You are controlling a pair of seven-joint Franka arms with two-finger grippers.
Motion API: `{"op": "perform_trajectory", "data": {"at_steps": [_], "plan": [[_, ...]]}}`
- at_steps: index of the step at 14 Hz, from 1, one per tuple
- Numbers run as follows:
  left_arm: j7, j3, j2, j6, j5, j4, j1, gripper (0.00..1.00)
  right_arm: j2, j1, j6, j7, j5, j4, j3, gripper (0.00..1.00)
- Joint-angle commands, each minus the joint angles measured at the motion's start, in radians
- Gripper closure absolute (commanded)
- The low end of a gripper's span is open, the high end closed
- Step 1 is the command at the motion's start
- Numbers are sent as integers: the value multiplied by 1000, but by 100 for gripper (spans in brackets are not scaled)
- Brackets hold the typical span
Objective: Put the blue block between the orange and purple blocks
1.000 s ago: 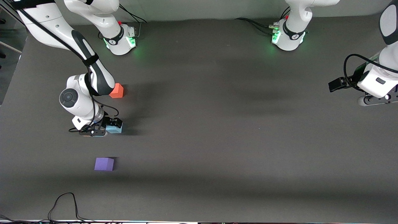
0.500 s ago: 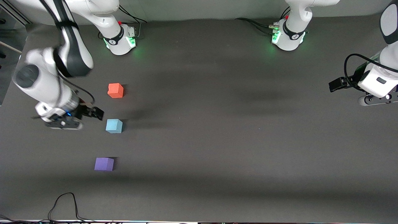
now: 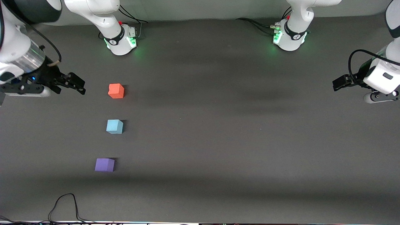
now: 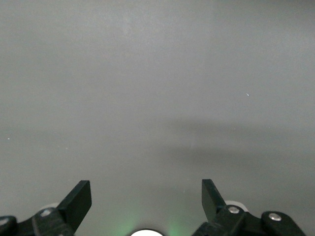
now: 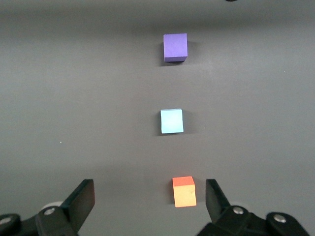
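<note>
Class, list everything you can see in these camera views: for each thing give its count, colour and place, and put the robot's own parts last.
Orange foam cube: one, bright orange-red, on the table toward the right arm's end, farthest from the front camera.
Blue foam cube: one, light sky-blue, between the other two cubes, touching neither.
Purple foam cube: one, violet, nearest the front camera.
Table: one, dark grey.
Cable: one, black, at the table edge nearest the camera.
Right gripper: one, black, open, raised beside the orange cube.
Left gripper: one, black, open, waiting at the left arm's end.
</note>
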Motion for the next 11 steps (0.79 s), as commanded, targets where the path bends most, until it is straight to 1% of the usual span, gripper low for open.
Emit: {"op": "perform_trajectory", "data": {"at_steps": [1,4,5,6,8,9,11], "plan": [[-17,-5,-17,14,-2,7,2,0,-12,0,-43,-77,25,38,-14,0],[-19,-7,-15,61,5,7,-6,0,-3,-2,-43,-81,21,56,-16,0],[-17,-10,-14,75,46,4,-9,0,6,-5,-45,-75,19,64,-16,0],[-23,-17,-14,75,48,7,-9,0,12,-8,-49,-80,19,64,-19,0],[-23,-66,-14,77,90,4,-10,0,8,-7,-49,-71,19,63,-25,0],[-19,-63,-14,81,97,2,0,0,3,-5,-49,-68,19,60,-25,0],[-16,-50,-25,66,47,9,14,0,2,-5,-68,-66,19,58,-25,0]]}}
